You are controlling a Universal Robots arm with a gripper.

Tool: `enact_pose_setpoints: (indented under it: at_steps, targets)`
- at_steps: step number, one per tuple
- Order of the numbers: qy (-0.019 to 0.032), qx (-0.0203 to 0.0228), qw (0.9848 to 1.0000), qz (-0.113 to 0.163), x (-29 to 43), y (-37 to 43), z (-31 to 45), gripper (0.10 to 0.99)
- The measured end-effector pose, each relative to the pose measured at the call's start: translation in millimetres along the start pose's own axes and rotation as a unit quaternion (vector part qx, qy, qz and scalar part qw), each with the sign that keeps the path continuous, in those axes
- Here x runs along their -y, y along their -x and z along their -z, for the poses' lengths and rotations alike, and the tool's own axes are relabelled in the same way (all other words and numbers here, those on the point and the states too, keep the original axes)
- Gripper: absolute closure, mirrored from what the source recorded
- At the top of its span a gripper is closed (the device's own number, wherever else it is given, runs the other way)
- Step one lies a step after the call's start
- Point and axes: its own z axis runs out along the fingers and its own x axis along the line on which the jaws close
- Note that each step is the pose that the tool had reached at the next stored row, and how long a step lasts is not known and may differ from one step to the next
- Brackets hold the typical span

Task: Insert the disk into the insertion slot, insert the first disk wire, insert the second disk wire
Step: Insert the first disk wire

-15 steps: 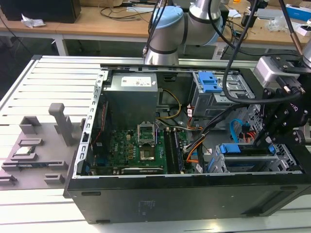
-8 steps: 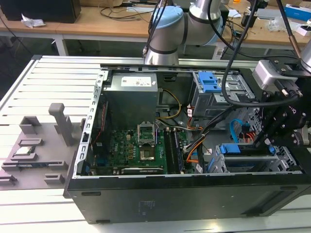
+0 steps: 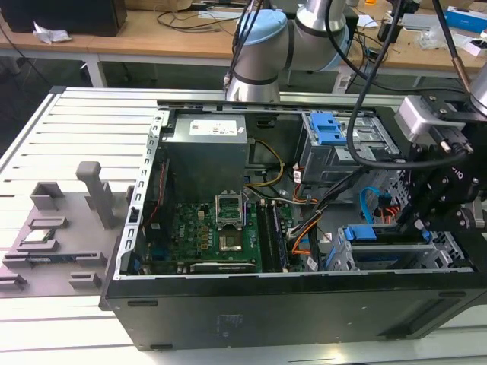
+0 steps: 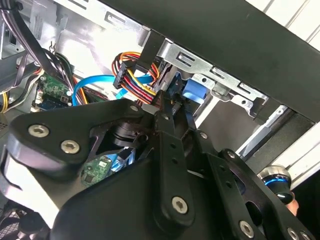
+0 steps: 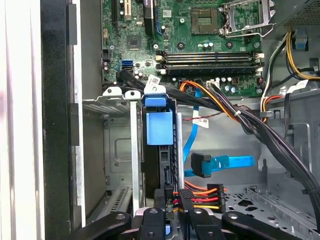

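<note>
The disk point(image 5: 159, 127) sits edge-up inside the insertion slot point(image 5: 117, 150), with its blue carrier tab showing. In the exterior view the disk's blue carrier point(image 3: 361, 233) lies in the silver cage point(image 3: 449, 247) at the case's right end. My gripper point(image 5: 172, 199) is at the disk's connector edge, beside a black plug with red, orange and yellow wires point(image 5: 202, 195). That same wire bundle point(image 4: 132, 75) runs up beside the fingers point(image 4: 167, 145) in the second wrist view. A blue flat wire with a black plug point(image 5: 201, 165) lies loose beside the disk.
The motherboard point(image 3: 217, 228) fills the case's middle. A taller grey bay with blue latch tabs point(image 3: 331, 137) stands behind the cage. Thick black cable bundles point(image 5: 250, 122) cross the case floor near my gripper. A grey fixture plate point(image 3: 53, 236) lies at the exterior view's left.
</note>
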Motion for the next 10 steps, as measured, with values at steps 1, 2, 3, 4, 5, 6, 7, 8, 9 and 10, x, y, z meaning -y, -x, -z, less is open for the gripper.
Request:
enact_pose_setpoints:
  at_steps: [1, 2, 3, 4, 5, 6, 7, 8, 9, 10]
  targets:
    - [0.0, 0.0, 1.0, 0.0, -0.1, 0.0, 2.4, 0.839]
    - [0.0, -0.0001, 1.0, 0.0, -0.2, 0.0, 5.3, 0.839]
    - [0.0, 0.0, 1.0, 0.0, -0.4, 0.0, 8.8, 0.839]
    - [0.0, 0.0, 1.0, 0.0, -0.6, 0.2, 12.3, 0.839]
    - [0.0, 0.0001, 1.0, 0.0, -0.8, 0.6, 16.5, 0.839]
    - [0.0, 0.0001, 1.0, 0.0, -1.0, 1.4, 20.7, 0.839]
    - [0.0, 0.0, 1.0, 0.0, -1.2, 2.4, 23.8, 0.839]
    - [0.0, -0.0001, 1.0, 0.0, -1.4, 3.6, 27.6, 0.855]
    - [0.0, 0.0001, 1.0, 0.0, -1.6, 4.1, 30.0, 0.922]
    - [0.0, 0.0, 1.0, 0.0, -1.7, 4.8, 32.5, 0.922]
